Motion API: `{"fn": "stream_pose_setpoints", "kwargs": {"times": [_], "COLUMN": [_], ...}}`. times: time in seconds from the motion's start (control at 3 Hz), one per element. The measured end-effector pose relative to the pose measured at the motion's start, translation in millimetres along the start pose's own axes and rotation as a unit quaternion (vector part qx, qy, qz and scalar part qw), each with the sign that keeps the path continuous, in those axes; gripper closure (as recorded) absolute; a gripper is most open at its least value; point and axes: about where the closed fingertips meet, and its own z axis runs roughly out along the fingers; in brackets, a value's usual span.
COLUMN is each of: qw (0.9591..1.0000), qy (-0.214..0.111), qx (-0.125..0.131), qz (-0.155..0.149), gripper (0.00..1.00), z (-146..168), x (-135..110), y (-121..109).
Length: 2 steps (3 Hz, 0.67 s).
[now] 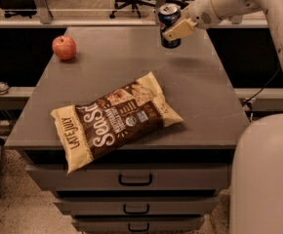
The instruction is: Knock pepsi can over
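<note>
The pepsi can (168,18) is dark blue with a silver top and is held upright above the far right of the grey table (195,101). It hangs a little above the tabletop, with its shadow on the surface below. My gripper (171,31) reaches in from the upper right and is shut on the can. One tan finger (177,29) lies across the can's front right side. The other finger is hidden behind the can.
A red apple (64,48) sits at the far left of the table. A brown and yellow chip bag (114,120) lies flat in the front middle. My white arm and base (266,174) stand at the right. Drawers are below the tabletop, and office chairs stand behind.
</note>
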Motion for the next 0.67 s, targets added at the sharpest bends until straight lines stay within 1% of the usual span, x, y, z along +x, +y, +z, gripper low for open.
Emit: {"fn": "stream_pose_setpoints", "kwargs": {"times": [0.33, 0.67], "qw": [0.9918, 0.9668], "qy": [0.075, 0.157], "qx": [-0.002, -0.013], "qz": [-0.103, -0.201], "gripper": [1.00, 1.00], "z": [-2.6, 2.5], "x": [-11.9, -10.2], "y": [22.3, 47.7]}}
